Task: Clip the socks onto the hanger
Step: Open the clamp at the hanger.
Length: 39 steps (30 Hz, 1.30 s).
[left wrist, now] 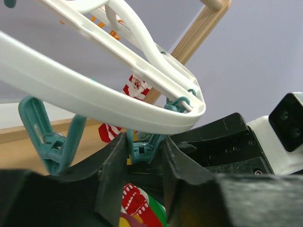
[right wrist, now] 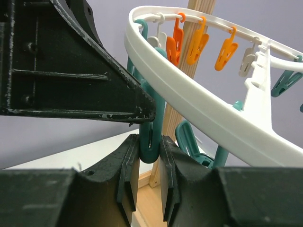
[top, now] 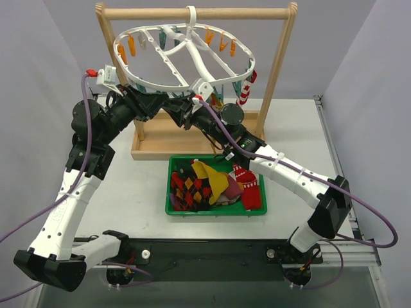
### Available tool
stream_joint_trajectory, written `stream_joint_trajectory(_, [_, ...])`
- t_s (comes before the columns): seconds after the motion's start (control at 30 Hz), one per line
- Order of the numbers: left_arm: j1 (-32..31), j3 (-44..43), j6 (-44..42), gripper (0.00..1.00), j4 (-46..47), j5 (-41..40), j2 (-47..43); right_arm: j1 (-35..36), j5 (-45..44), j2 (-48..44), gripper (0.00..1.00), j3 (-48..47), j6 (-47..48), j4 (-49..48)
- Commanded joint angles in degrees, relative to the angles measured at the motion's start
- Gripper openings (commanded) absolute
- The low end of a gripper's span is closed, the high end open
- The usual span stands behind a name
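Bolted side by side at the near edge of the table (top: pixel 128 192). From the left base, up along the left side to a high elbow, then folded inward toward the middle, ending in the left gripper (left wrist: pixel 144 142) just beneath the front rim of the hanger (left wrist: pixel 94 97). Jaws there partly spread, closing about a teal clip (left wrist: pixel 142 151) that sits between them. From the right base, out to an elbow low on the right, then stretched long and diagonally up-left over the green bin (top: pixel 215 213), ending in the right gripper (right wrist: pixel 149 139) nose to nose with the left one. Jaws there nearly pressed together, pinching the lower end of a hanging teal clip leg (right wrist: pixel 150 152); cannot tell whether part of the same clip. In the bin, between the arms: a heap of loose socks (top: pixel 205 186), yellow, diamond-patterned and red. Beyond the grippers, the hanger's white oval tilted, hooked at the top on the wooden rack (top: pixel 277 64), with orange and teal clips dangling around the rim. At the far right of the rim, clipped and hanging: one red-and-white striped sock (top: pixel 246 93).
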<state>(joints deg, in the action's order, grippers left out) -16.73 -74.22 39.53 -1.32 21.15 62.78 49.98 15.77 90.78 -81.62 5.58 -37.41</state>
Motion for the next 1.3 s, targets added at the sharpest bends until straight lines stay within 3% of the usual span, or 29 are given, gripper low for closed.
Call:
stream_joint_trajectory(0.0, [-0.3,-1.6,1.7,0.35,4.0,1.0,-0.1,1.4,1.5,-0.5,0.01,-2.5,-0.1,-2.2])
stream_joint_trajectory(0.33, [-0.3,-2.9,2.2,0.43,5.0,0.9,0.6,1.8,1.5,0.4,0.01,-3.1,0.0,-0.1])
stream_joint_trajectory(0.57, [-0.2,-3.0,2.4,0.15,5.1,0.9,0.7,2.4,-0.5,-0.2,0.09,-1.8,0.6,-0.6])
stream_joint_trajectory(0.6, [-0.2,-2.9,2.6,0.07,5.1,0.9,0.6,2.4,-0.7,-0.4,0.1,-1.3,0.8,-1.0])
stream_joint_trajectory(0.7, [-0.1,-3.0,3.1,0.0,4.5,0.9,0.5,2.2,-1.5,-1.0,0.16,-0.2,1.7,-2.5])
stream_joint_trajectory(0.87, [-0.1,-3.0,3.5,0.0,3.9,2.0,0.2,0.7,-1.8,-0.7,0.32,-0.4,0.3,-4.0])
stream_joint_trajectory(0.93, [-0.1,-3.0,3.4,0.0,3.9,2.4,0.1,-0.1,-1.8,-0.5,0.35,-0.9,-0.7,-4.9])
stream_joint_trajectory(1.2, [0.1,-2.0,2.4,0.0,3.1,2.8,-0.6,-1.5,1.3,-0.4,0.34,-1.3,-3.5,-6.4])
stream_joint_trajectory(1.27, [0.1,-1.5,2.7,0.0,3.2,3.1,-0.7,-1.8,1.8,-0.4,0.29,-1.8,-3.6,-6.0])
